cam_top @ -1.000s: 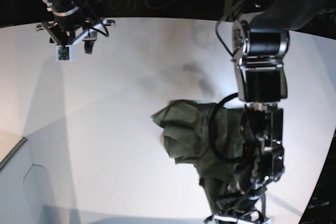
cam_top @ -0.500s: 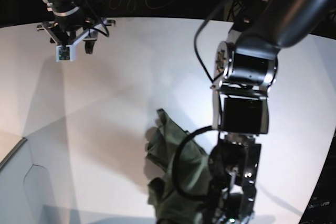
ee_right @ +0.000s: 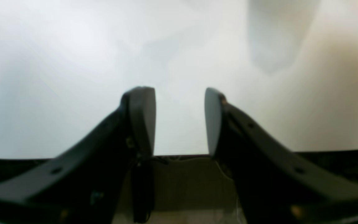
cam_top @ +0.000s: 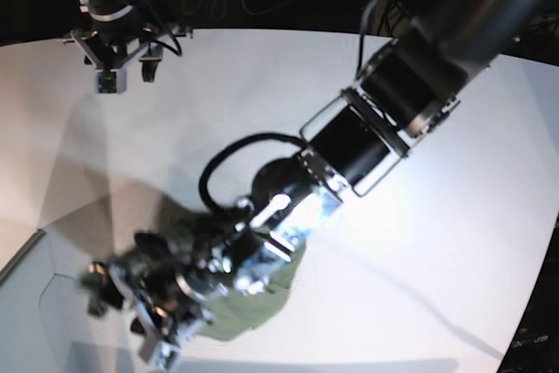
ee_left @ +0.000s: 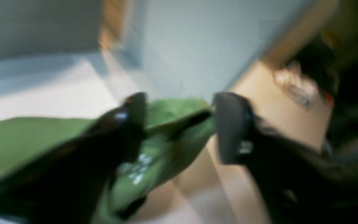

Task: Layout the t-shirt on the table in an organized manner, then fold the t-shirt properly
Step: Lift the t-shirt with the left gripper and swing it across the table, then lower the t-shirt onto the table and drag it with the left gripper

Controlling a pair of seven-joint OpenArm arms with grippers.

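Your left gripper [ee_left: 179,124] stretches toward seven o'clock, fingers [ee_left: 231,124] parted, with a fold of the soft, wrinkly olive-green cotton t-shirt [cam_top: 249,303] lying between them; whether it is still held I cannot tell. The shirt is in the air over the plain white tabletop [cam_top: 454,251], likely flung to spread it. Your right gripper [ee_right: 179,121] waits at eleven o'clock, fingers apart and empty.
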